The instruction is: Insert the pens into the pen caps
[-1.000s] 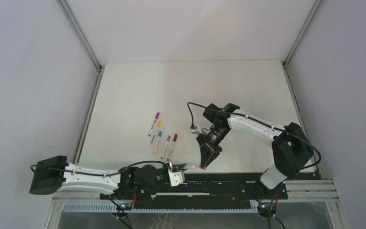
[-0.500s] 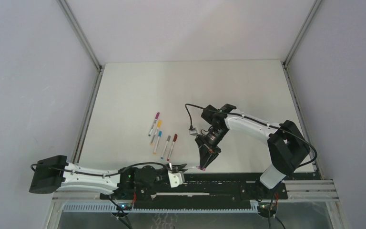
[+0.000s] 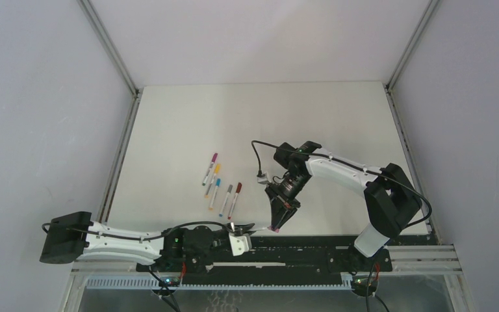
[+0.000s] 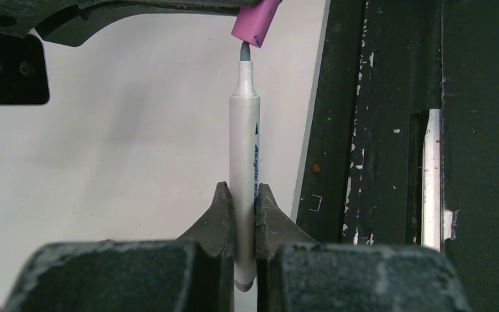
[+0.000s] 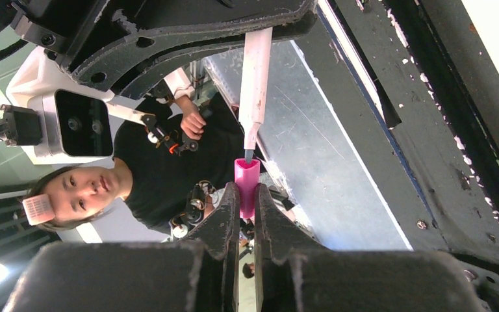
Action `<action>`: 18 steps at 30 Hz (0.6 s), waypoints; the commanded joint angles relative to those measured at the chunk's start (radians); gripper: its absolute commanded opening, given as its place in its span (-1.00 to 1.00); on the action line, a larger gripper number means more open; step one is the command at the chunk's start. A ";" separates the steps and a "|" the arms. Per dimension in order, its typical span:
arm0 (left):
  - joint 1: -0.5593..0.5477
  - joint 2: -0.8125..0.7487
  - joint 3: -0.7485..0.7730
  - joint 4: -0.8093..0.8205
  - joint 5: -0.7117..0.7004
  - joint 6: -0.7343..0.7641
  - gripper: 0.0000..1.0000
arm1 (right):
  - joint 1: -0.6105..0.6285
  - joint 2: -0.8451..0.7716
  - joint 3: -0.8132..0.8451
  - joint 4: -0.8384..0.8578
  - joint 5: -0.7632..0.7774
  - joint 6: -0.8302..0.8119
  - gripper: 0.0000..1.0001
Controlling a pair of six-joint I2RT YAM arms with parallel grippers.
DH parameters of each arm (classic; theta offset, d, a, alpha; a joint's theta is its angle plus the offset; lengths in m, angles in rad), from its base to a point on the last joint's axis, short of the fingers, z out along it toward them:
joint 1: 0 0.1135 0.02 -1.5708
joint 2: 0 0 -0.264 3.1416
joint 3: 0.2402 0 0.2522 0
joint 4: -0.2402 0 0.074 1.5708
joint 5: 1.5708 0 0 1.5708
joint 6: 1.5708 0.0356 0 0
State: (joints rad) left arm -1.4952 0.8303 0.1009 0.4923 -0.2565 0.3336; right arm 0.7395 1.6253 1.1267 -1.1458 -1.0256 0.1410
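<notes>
My left gripper (image 3: pixel 252 227) is shut on a white-barrelled pen (image 4: pixel 244 162) and holds it level, with its grey tip pointing right. My right gripper (image 3: pixel 278 223) is shut on a pink cap (image 5: pixel 247 182) and holds it near the table's front edge. In the left wrist view the pen tip touches the mouth of the pink cap (image 4: pixel 256 22). In the right wrist view the pen (image 5: pixel 256 84) has its tip just inside the cap's open end. Several capped pens lie on the table: magenta (image 3: pixel 210 168), orange (image 3: pixel 214 177), blue (image 3: pixel 215 192), grey (image 3: pixel 226 199) and dark red (image 3: pixel 234 199).
A black rail (image 3: pixel 312 244) runs along the table's near edge, just under both grippers, and it also shows in the left wrist view (image 4: pixel 390 130). Metal posts and grey walls close in the left, right and back sides. A person (image 5: pixel 84 188) shows beyond the near edge.
My right gripper has shifted slightly left with the pink cap, bringing it closer to the pen tip. My left arm has stayed still.
</notes>
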 commanded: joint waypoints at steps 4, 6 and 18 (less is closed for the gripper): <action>-0.014 -0.013 0.061 0.047 0.006 0.014 -1.00 | 0.019 0.014 0.049 0.017 -0.025 -0.007 -1.00; -0.022 -0.014 0.062 0.046 0.007 0.017 -1.00 | 0.025 0.029 0.055 0.019 -0.030 -0.011 -1.00; -0.067 -0.046 0.053 0.064 -0.007 0.025 -1.00 | 0.050 0.112 0.079 0.029 -0.056 -0.024 -1.00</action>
State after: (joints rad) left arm -1.5414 0.8143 0.1009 0.4652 -0.2703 0.3359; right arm 0.7757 1.7252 1.1591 -1.1610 -1.0569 0.1352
